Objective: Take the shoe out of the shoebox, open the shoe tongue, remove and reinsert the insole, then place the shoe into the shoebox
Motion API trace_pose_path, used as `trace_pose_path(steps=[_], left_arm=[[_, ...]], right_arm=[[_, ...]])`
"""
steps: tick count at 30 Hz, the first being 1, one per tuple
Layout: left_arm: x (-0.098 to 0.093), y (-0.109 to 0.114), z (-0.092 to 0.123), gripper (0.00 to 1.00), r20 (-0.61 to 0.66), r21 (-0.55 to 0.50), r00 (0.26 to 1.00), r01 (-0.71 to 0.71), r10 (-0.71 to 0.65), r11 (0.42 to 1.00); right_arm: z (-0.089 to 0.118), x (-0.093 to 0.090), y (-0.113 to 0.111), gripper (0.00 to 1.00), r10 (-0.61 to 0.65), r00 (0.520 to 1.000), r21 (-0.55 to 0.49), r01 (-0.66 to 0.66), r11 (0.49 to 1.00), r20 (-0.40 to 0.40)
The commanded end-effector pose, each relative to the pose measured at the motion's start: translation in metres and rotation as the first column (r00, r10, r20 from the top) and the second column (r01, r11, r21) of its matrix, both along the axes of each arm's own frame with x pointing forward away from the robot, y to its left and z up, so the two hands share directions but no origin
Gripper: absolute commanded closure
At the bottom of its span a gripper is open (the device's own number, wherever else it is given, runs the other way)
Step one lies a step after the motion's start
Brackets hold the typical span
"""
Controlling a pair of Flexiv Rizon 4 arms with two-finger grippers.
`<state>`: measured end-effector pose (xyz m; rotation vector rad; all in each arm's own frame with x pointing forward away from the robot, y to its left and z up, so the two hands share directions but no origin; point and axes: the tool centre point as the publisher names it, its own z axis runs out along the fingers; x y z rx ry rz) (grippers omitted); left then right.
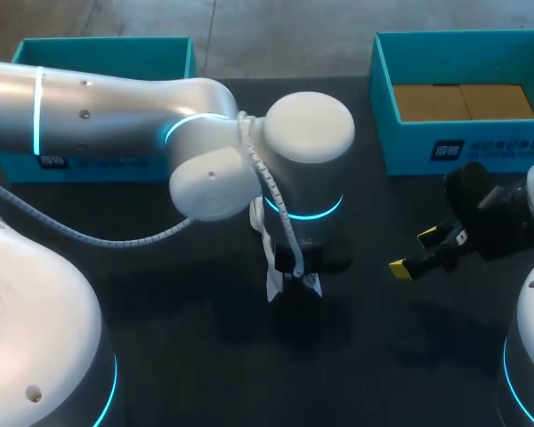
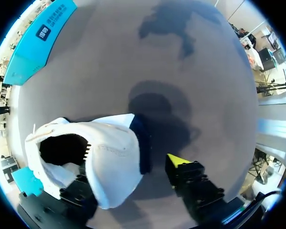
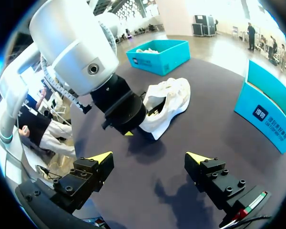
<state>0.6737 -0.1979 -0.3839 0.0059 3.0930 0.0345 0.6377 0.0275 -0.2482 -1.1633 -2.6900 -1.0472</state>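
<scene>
Removal was complete: the white shoe lay on the counter, outside the left box and the right box. The jaws of the left arm stood wide at the shoe's opening, apparently gripping nothing. The jaws of the right arm hung open and empty. Insole removal, reinsertion and reboxing appeared outstanding.

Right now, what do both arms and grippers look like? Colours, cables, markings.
The left arm has glossy white rounded links, glowing cyan rings at the joints and small dark screw holes. A white spiral-wrapped cable runs along it. The right arm has the same white shell and a cyan ring. The left gripper and right gripper both have black blocky bodies with visible bolts and bright yellow wedge-shaped fingertips.
</scene>
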Motion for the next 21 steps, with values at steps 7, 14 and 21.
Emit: trace_pose_path(steps=[7, 14, 21], left_arm=[[0.001, 0.005, -0.003, 1.00, -0.021, 0.000, 1.000, 0.002, -0.002, 1.000], [-0.006, 0.010, 0.015, 1.00, -0.046, -0.014, 0.999, 0.022, -0.023, 1.000], [-0.008, 0.015, 0.061, 1.00, -0.085, 0.010, 0.996, 0.037, -0.036, 0.999]], right_arm=[[0.000, -0.001, 0.000, 0.00, 0.000, 1.000, 0.001, 0.000, 1.000, 0.002], [0.000, -0.001, 0.000, 0.00, 0.000, 1.000, 0.001, 0.000, 1.000, 0.002], [0.000, -0.001, 0.000, 0.00, 0.000, 1.000, 0.001, 0.000, 1.000, 0.002]])
